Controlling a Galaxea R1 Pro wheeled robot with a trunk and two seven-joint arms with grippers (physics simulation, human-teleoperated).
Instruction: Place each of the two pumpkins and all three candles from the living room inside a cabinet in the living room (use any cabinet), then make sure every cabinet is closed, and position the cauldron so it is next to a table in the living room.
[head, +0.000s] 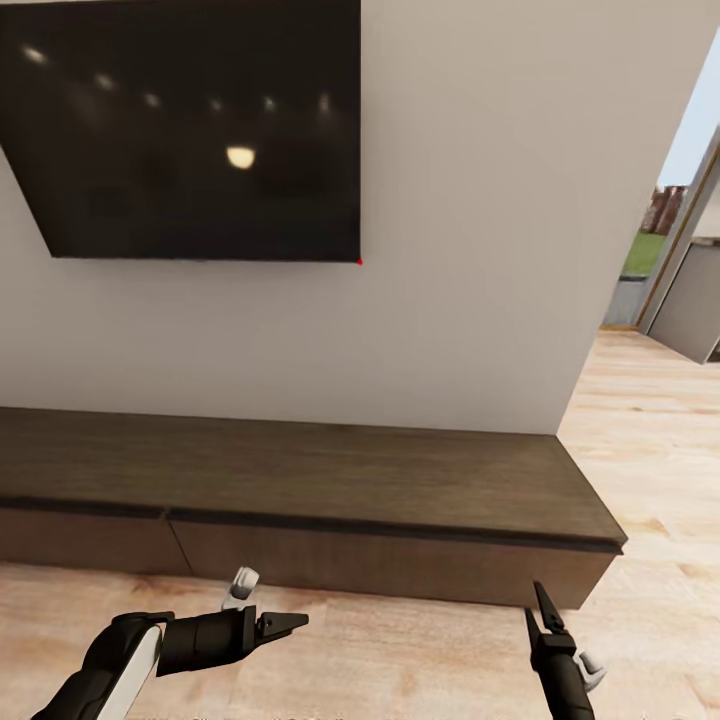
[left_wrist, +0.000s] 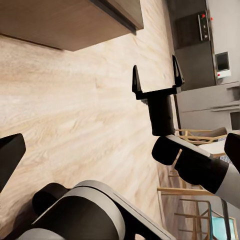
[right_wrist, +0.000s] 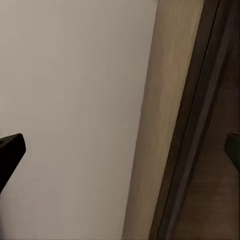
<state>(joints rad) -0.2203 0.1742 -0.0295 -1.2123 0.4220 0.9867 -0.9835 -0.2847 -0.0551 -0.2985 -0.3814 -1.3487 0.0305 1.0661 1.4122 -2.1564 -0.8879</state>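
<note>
The cabinet (head: 300, 480), a long low dark-brown unit, runs along the wall straight ahead, and both drawer fronts (head: 380, 562) sit flush and closed. Its end corner (left_wrist: 65, 20) appears in the left wrist view, and its brown front (right_wrist: 225, 200) in the right wrist view. My left gripper (head: 285, 625) hovers low over the floor before the cabinet, pointing right, open and empty. My right gripper (head: 540, 610) points up near the cabinet's right end, also open and empty (left_wrist: 155, 70). The pumpkins, candles and cauldron are out of view.
A large dark TV (head: 200, 130) hangs on the pale wall above the cabinet. Light wood floor (head: 400, 650) lies between me and the unit. A doorway (head: 670, 260) opens at the right. Dark appliances (left_wrist: 195, 35) and wooden chairs (left_wrist: 195, 135) show far off.
</note>
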